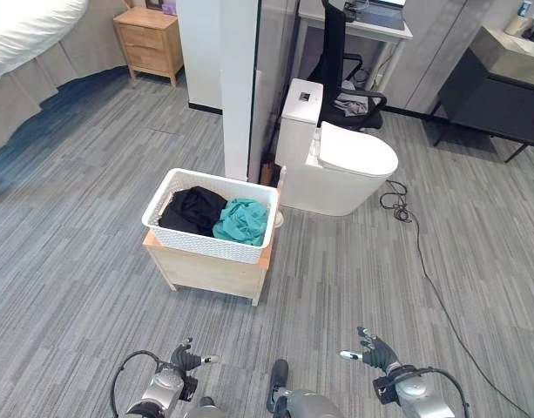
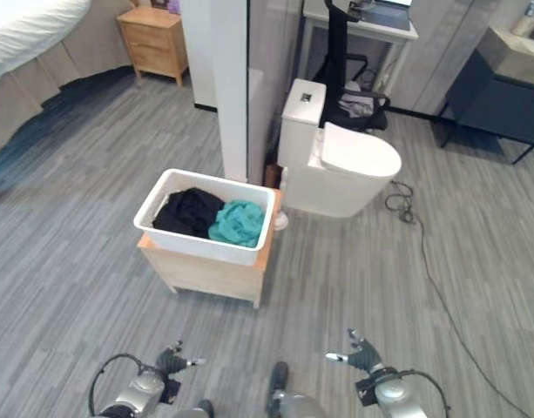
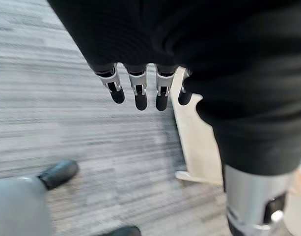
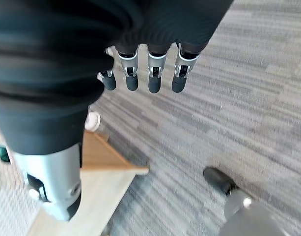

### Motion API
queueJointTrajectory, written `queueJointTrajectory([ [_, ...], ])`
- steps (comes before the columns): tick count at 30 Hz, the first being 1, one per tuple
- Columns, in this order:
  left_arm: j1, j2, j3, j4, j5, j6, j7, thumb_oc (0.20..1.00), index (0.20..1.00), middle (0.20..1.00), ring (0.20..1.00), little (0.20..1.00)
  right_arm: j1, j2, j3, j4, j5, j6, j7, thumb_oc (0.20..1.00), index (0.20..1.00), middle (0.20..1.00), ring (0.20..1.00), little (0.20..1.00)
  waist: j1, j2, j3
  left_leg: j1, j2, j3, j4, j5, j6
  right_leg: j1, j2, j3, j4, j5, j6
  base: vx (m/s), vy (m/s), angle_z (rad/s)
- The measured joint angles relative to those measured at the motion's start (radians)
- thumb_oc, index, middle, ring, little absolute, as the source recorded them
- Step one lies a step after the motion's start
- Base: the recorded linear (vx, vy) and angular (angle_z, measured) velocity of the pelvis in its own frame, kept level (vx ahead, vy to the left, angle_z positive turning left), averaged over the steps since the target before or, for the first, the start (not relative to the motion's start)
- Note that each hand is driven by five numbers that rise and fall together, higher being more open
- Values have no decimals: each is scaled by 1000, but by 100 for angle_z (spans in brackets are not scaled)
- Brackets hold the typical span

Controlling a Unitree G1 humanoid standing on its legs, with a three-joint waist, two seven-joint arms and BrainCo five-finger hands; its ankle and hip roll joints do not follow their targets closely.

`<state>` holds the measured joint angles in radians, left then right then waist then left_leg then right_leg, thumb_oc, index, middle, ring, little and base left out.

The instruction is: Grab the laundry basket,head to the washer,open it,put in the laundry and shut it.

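A white laundry basket [image 1: 210, 214] is seen resting on a low wooden stand [image 1: 210, 272], holding black clothing [image 1: 192, 210] and a teal garment [image 1: 243, 221]. Nothing has yet been grasped: the left hand [image 1: 185, 357] and right hand [image 1: 374, 350] are held low, well short of the basket, fingers straight and empty (the whole task is judged still ahead).

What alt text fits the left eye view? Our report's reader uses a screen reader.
A white laundry basket holding black clothes and a teal garment sits on a low wooden stand; a toilet stands behind, and both robot hands hang low, left hand, right hand.
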<state>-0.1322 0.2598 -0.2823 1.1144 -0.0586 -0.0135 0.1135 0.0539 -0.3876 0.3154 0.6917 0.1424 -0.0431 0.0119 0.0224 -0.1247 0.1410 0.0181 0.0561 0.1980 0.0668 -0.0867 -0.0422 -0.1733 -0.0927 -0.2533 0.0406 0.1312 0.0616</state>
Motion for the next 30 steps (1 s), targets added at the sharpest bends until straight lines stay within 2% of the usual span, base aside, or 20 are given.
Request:
queueJointTrajectory([
  [5,21,3,1,5,24,0,-1,1000,1000,1000,1000,1000,0,6,-1,21,-13,0,14,1000,1000,1000,1000,1000,-2,13,9,-5,-53,1,1,4,23,1,-46,5,-17,33,13,-102,174,3],
  [6,21,2,1,4,31,0,-1,1000,1000,1000,1000,1000,2,5,-2,21,-18,0,14,1000,1000,1000,1000,1000,-8,18,12,-8,-66,4,0,4,34,-1,-55,12,-23,43,24,-190,154,-9],
  [8,10,2,1,-1,38,-1,0,1000,1000,1000,1000,1000,-3,4,-4,20,-20,0,13,1000,1000,1000,1000,1000,-27,23,34,-26,-90,12,11,2,67,-18,-79,35,-24,89,83,-147,96,-11],
  [9,0,1,1,-5,39,-1,0,1000,1000,1000,1000,1000,-16,2,-5,23,-21,0,12,1000,1000,1000,1000,1000,-36,37,55,-39,-86,16,23,-1,84,-34,-78,59,-15,141,107,-70,74,-14],
  [10,-3,-4,2,-5,40,-1,0,1000,1000,1000,1000,1000,-24,2,-4,22,-22,1,12,1000,1000,1000,1000,1000,-37,59,70,-45,-71,26,16,5,98,-55,-65,74,7,174,151,-81,93,-32],
  [11,1,-2,4,-19,40,-1,0,1000,1000,1000,1000,1000,-7,3,0,10,-40,1,15,1000,1000,1000,1000,1000,-35,82,78,-54,-37,37,1,23,109,-111,-6,73,202,5,130,-46,56,-29],
  [12,10,6,4,-21,42,0,-1,1000,1000,1000,1000,1000,6,4,-1,-8,-40,1,15,1000,1000,1000,1000,1000,-37,81,77,-55,-32,34,-22,36,106,-114,15,50,266,-65,105,-23,-6,-24],
  [13,17,17,3,-26,44,1,-1,1000,1000,1000,1000,1000,24,1,-2,-31,-40,1,15,1000,1000,1000,1000,1000,-39,67,76,-52,-39,37,-51,57,104,-82,39,16,243,-124,84,5,-54,-10],
  [14,15,27,4,-35,61,0,-1,1000,1000,1000,1000,1000,39,0,-1,-41,-41,1,16,1000,1000,1000,1000,1000,-32,42,83,-48,-54,54,-73,76,93,-19,45,-6,124,-152,39,11,-69,-22],
  [17,11,18,4,-36,63,1,-1,1000,1000,1000,1000,1000,31,-2,1,-37,-41,1,16,1000,1000,1000,1000,1000,-31,49,88,-44,-52,60,-72,78,83,17,64,-2,55,-103,-18,22,-52,-11],
  [21,-29,3,-6,-40,62,1,-1,1000,1000,1000,1000,1000,20,-14,-5,-60,-41,0,17,1000,1000,1000,1000,1000,-36,60,92,-57,-34,54,-38,69,47,36,82,0,27,-105,-28,37,-95,6],
  [22,-40,1,2,-40,59,1,-1,1000,1000,1000,1000,1000,10,-17,-9,-64,-41,0,16,1000,1000,1000,1000,1000,-38,61,99,-96,-23,41,42,57,8,32,100,10,32,-124,-42,35,-140,34],
  [23,-69,3,1,-44,58,1,0,1000,1000,1000,1000,1000,11,-26,-11,-82,-40,0,16,1000,1000,1000,1000,1000,-39,46,112,-172,-28,16,185,59,-35,30,85,31,33,-133,-70,52,-70,49],
  [24,-91,1,-14,-57,58,1,-1,1000,1000,1000,1000,1000,12,-41,-15,-87,-41,0,16,1000,1000,1000,1000,1000,-36,42,122,-264,-19,-11,363,82,-77,32,83,47,40,-138,-91,73,-21,42],
  [25,-89,1,-15,-82,57,0,-1,1000,1000,1000,1000,1000,1,-59,-13,-95,-41,1,16,1000,1000,1000,1000,1000,-33,45,129,-324,-15,-50,485,123,-141,34,81,54,55,-146,-106,48,15,11],
  [26,-91,4,-29,-91,57,1,0,1000,1000,1000,1000,1000,-4,-73,-13,-101,-41,0,14,1000,1000,1000,1000,1000,-29,40,132,-360,3,-57,529,132,-144,38,69,48,55,-137,-113,99,94,-19],
  [27,-91,8,-40,-92,57,1,-1,1000,1000,1000,1000,1000,-8,-83,-15,-110,-41,-2,12,1000,1000,1000,1000,1000,-27,40,128,-356,27,-16,497,115,-108,40,70,27,38,-127,-115,75,79,-26],
  [28,-95,11,-40,-93,57,0,0,1000,1000,1000,1000,1000,-11,-89,-23,-121,-41,-3,10,1000,1000,1000,1000,1000,-33,45,128,-352,60,-4,443,97,-80,47,70,18,30,-129,-115,126,124,-19],
  [29,-105,15,-43,-88,57,1,0,1000,1000,1000,1000,1000,-9,-92,-29,-132,-44,0,9,1000,1000,1000,1000,1000,-40,55,130,-338,75,-11,366,94,-72,52,79,18,17,-134,-116,124,128,-19],
  [30,-117,17,-43,-83,57,1,1,1000,1000,1000,1000,1000,-4,-95,-30,-146,-53,0,10,1000,1000,1000,1000,1000,-39,44,138,-298,83,-12,238,88,-60,55,77,19,4,-134,-114,180,193,-16],
])
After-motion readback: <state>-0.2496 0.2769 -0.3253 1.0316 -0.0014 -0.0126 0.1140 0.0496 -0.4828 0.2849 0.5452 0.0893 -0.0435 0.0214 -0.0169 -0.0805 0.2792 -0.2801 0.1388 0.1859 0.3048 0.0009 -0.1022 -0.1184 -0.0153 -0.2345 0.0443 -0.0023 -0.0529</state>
